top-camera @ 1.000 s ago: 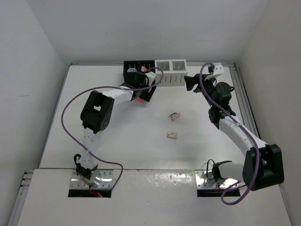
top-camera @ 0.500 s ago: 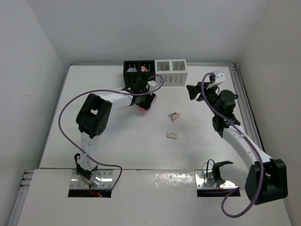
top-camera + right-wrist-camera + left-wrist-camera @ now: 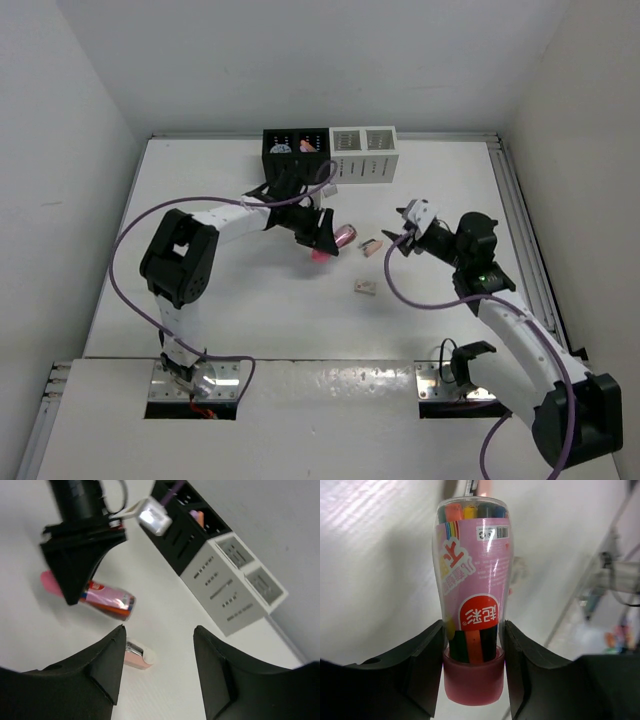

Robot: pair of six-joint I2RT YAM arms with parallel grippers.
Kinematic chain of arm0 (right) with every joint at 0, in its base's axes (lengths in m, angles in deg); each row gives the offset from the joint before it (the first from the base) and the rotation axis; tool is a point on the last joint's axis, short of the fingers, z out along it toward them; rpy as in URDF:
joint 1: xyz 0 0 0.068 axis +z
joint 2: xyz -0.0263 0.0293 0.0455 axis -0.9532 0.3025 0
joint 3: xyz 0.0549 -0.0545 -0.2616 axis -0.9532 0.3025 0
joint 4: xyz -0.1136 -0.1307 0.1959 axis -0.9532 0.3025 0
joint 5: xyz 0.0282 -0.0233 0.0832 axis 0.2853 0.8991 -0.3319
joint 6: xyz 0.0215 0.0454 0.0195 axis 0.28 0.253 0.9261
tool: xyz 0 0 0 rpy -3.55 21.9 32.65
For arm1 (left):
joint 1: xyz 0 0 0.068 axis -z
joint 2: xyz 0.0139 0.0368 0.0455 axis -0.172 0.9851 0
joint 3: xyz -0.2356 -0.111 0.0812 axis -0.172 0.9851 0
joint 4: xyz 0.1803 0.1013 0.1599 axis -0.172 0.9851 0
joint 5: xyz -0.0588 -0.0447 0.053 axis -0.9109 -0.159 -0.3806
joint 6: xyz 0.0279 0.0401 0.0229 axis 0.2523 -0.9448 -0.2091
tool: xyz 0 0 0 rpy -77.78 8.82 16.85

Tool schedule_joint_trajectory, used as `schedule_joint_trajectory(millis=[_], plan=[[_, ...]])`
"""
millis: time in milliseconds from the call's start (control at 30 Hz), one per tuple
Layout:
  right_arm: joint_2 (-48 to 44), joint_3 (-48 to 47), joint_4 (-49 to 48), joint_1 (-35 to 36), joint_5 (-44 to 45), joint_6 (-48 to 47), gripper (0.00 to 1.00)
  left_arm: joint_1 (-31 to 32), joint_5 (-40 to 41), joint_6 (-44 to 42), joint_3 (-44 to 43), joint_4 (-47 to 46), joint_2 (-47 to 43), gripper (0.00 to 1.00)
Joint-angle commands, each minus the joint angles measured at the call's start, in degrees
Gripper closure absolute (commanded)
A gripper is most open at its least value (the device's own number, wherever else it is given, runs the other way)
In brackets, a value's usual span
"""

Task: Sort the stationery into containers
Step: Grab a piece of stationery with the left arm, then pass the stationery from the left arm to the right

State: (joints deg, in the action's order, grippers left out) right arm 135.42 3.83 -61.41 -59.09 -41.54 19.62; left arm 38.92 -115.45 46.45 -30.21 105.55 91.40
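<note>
My left gripper (image 3: 326, 242) is shut on the hot-pink tube (image 3: 343, 236), which is full of coloured pens. In the left wrist view the tube (image 3: 472, 575) stands between both fingers (image 3: 427, 657), gripped near its pink cap. It is held low over the table's middle. My right gripper (image 3: 401, 233) is open and empty, just right of a white-and-pink stapler (image 3: 371, 246). That stapler (image 3: 136, 656) lies beside the right gripper's left finger (image 3: 102, 665). An eraser (image 3: 365, 287) lies nearer. The black organizer (image 3: 294, 158) and white organizer (image 3: 364, 165) stand at the back.
The black organizer holds a blue-white roll (image 3: 281, 147) in its left compartment and a pink item (image 3: 307, 145) in its right one. The white organizer's compartments look empty. Purple cables loop from both arms. Walls enclose the table on three sides.
My left gripper carried the pink tube from beside the black organizer down and right toward the table's middle. My right gripper swung from near the white organizer down and left, close to the stapler.
</note>
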Motion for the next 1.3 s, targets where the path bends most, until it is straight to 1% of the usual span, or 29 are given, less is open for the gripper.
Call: schedule_joint_trajectory(millis=[0, 67, 133, 233, 267, 333, 367, 400, 433, 467, 533, 567, 600, 633, 667, 733, 833, 933, 967, 1000, 1033, 1100, 1200, 1267], plan=[[-2.56, 1.28, 2.49, 2.33, -9.76, -17.57, 0.44, -1.94, -12.97, 10.51, 1.10, -1.44, -3.32, 1.00], [-3.00, 1.64, 4.16, 3.83, -13.01, -23.79, 0.44, -2.65, -13.42, 14.98, 2.43, -3.47, -4.46, 1.00], [-2.92, 1.38, 6.27, 6.20, -14.43, -27.42, 0.44, -2.74, -9.83, 17.55, 2.61, -1.46, -5.69, 1.00], [-1.51, -0.64, 11.18, 10.24, -17.06, -35.06, 0.48, -2.82, -7.80, 20.35, 2.35, 0.13, -6.84, 1.00], [-0.55, -2.21, 14.33, 12.86, -18.37, -36.39, 0.53, -2.82, -5.01, 20.89, 2.26, 1.52, -7.36, 1.00], [0.68, -4.07, 18.12, 15.60, -19.18, -40.24, 0.61, -2.82, -2.71, 22.29, 1.99, 2.76, -7.54, 1.00], [1.38, -4.95, 20.57, 18.40, -19.35, -41.23, 0.68, -2.48, 0.70, 22.56, 1.65, 4.86, -7.63, 1.00], [3.13, -6.61, 22.08, 19.82, -19.35, -43.67, 0.72, -2.21, 2.73, 22.13, 1.12, 5.75, -7.63, 1.00], [4.19, -7.58, 24.09, 21.05, -19.18, -45.96, 0.74, -1.86, 4.84, 21.87, 0.85, 6.54, -7.63, 1.00], [5.33, -8.72, 29.07, 23.50, -18.48, -48.77, 0.77, -1.33, 9.21, 21.86, 0.50, 8.03, -7.63, 1.00], [9.02, -12.24, 33.41, 26.76, -16.73, -54.74, 0.79, -0.80, 13.02, 20.99, -0.55, 9.53, -7.28, 1.00], [10.17, -13.29, 35.61, 27.82, -13.67, -55.90, 0.79, -0.54, 16.17, 20.90, -0.73, 10.32, -7.36, 1.00], [12.62, -14.78, 35.98, 29.14, -11.55, -57.65, 0.79, -0.45, 17.07, 20.90, -0.82, 10.50, -7.45, 1.00], [13.60, -15.15, 35.54, 30.02, -9.18, -58.11, 0.79, -0.45, 18.12, 20.72, -1.17, 10.94, -7.37, 1.00], [14.56, -15.50, 33.45, 31.94, -4.29, -58.20, 0.76, -0.45, 20.05, 20.55, -1.08, 11.29, -7.36, 1.00], [17.64, -15.50, 29.85, 34.84, 0.75, -57.15, 0.74, -0.19, 21.20, 20.37, -1.17, 11.82, -7.36, 1.00], [21.15, -15.59, 22.91, 37.58, 8.40, -56.00, 0.74, 0.69, 25.41, 20.19, -1.43, 12.52, -7.28, 1.00], [25.28, -14.54, 17.72, 39.86, 16.40, -56.18, 0.75, 1.48, 26.74, 20.46, -1.87, 13.14, -7.10, 1.00], [26.25, -13.75, 12.22, 40.31, 18.16, -55.57, 0.75, 1.66, 27.88, 20.46, -2.40, 13.31, -7.10, 1.00], [27.31, -13.48, 8.94, 40.75, 20.18, -53.04, 0.75, 1.83, 28.76, 20.63, -2.66, 13.40, -6.67, 1.00], [29.06, -13.31, 4.12, 41.88, 24.11, -51.88, 0.75, 2.18, 30.77, 20.81, -2.84, 13.84, -6.66, 1.00], [30.30, -14.09, 1.89, 42.51, 26.25, -48.80, 0.75, 2.19, 31.14, 21.68, -2.93, 14.02, -6.40, 1.00], [32.06, -13.75, -1.80, 42.95, 27.66, -48.79, 0.74, 2.27, 29.82, 22.74, -3.02, 13.93, -5.96, 1.00], [33.55, -13.22, -4.00, 42.95, 27.75, -49.84, 0.71, 2.45, 29.38, 22.92, -3.28, 13.93, -5.70, 1.00]])
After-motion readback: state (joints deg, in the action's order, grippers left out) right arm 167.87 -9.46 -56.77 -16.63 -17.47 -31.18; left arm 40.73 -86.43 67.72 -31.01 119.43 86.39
